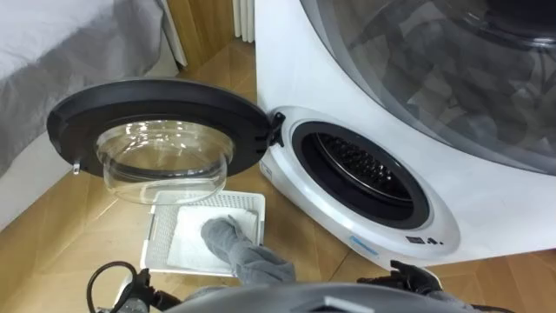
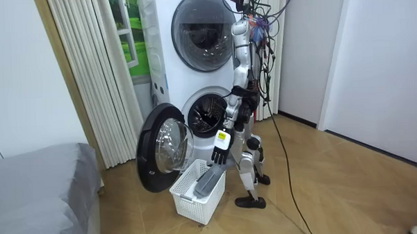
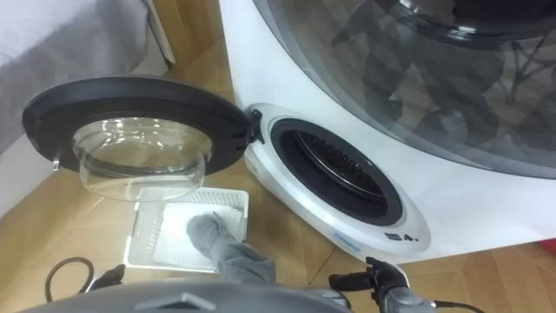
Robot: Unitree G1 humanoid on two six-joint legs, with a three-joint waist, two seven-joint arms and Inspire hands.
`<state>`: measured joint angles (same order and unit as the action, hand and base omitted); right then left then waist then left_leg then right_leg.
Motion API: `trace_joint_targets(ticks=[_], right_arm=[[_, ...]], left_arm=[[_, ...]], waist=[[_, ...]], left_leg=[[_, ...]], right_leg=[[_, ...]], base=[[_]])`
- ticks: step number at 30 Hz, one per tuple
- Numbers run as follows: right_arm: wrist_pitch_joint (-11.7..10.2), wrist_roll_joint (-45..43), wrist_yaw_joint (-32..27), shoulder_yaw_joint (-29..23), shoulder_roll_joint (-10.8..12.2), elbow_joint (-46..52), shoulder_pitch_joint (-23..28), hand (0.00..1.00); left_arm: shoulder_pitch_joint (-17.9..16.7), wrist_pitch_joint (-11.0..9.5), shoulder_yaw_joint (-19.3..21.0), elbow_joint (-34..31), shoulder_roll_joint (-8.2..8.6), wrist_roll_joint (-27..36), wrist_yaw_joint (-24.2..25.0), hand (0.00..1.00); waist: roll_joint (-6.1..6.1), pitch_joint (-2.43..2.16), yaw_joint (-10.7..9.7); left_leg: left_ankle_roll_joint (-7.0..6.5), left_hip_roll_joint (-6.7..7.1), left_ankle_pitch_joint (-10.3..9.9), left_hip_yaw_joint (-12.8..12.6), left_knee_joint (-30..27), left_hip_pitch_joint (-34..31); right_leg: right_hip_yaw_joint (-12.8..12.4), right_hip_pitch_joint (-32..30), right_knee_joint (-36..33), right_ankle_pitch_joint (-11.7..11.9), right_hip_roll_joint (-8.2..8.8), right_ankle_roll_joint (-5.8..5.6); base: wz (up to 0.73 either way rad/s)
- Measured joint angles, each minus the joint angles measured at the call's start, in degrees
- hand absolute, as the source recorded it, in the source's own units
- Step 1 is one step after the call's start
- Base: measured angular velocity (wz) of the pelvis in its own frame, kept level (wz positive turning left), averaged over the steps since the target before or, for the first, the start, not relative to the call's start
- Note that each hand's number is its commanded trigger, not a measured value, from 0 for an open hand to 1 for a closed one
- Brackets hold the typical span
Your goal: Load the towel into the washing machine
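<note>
A grey towel (image 1: 236, 248) rises out of the white laundry basket (image 1: 161, 236) on the floor, its lower end still resting in the basket. In the room view my left hand (image 2: 219, 149) hangs over the basket (image 2: 192, 199) with its fingers open at the towel's (image 2: 209, 181) upper end. The washing machine's lower drum opening (image 1: 363, 167) stands open in front of me, and its round door (image 1: 156, 122) is swung out to my left above the basket. A dark part of my right hand (image 1: 408, 276) shows at the bottom right, below the drum.
I stand upright close to the stacked white machines (image 2: 192, 55), the basket at my feet. A second drum with a shut glass door (image 1: 469, 61) sits above. A grey bed (image 2: 37, 189) lies to the left, a curtain (image 2: 89, 72) behind the door.
</note>
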<state>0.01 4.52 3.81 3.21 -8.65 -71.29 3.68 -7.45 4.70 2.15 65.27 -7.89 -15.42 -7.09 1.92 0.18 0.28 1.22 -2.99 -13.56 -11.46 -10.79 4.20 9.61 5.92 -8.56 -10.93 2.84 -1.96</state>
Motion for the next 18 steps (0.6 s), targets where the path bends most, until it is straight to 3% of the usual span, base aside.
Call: trace_joint_targets(ticks=[12,18], right_arm=[[-1.4,0.0,0.0,0.0,-0.1,0.0,0.0,0.00],[-2.0,-0.4,0.1,0.3,-0.1,-0.2,-1.0,0.00]], left_arm=[[0.1,-0.8,-0.1,-0.1,0.06,-0.4,-0.2,0.00],[1.3,-1.9,-1.5,-0.1,0.05,-0.6,-0.2,0.00]], waist=[[-0.63,-0.27,-0.2],[-1.00,-0.15,-0.3]], left_leg=[[-0.01,0.01,0.0,0.0,0.0,-1.2],[-0.12,0.00,0.1,0.0,-0.6,-3.6]], right_leg=[[0.0,-1.1,0.0,0.0,0.05,0.02],[0.0,-3.2,-0.1,0.1,0.13,0.19]], base=[[0.00],[0.00]])
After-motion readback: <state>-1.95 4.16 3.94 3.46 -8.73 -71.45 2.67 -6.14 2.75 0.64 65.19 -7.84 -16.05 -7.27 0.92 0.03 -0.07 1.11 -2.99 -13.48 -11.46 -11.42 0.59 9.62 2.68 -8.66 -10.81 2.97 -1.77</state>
